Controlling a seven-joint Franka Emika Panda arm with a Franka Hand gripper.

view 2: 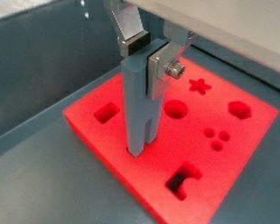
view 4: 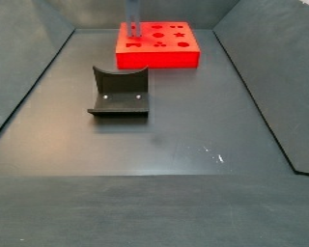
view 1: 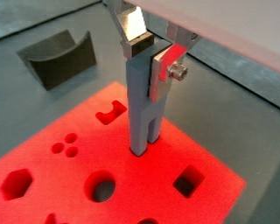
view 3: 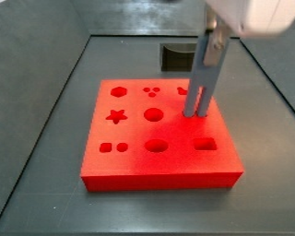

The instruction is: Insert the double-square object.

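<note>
My gripper (view 1: 154, 54) hangs above the red board (view 3: 157, 159), its fingers (view 2: 130, 33) clamped on the upper part of the double-square object (view 1: 146, 109). The grey-blue bar stands upright, its lower end touching the board's top face among the shaped holes; I cannot tell whether it has entered one. The dark grey U-shaped block (view 4: 120, 93) sits on the table (view 4: 183, 145), well apart from the board.
</note>
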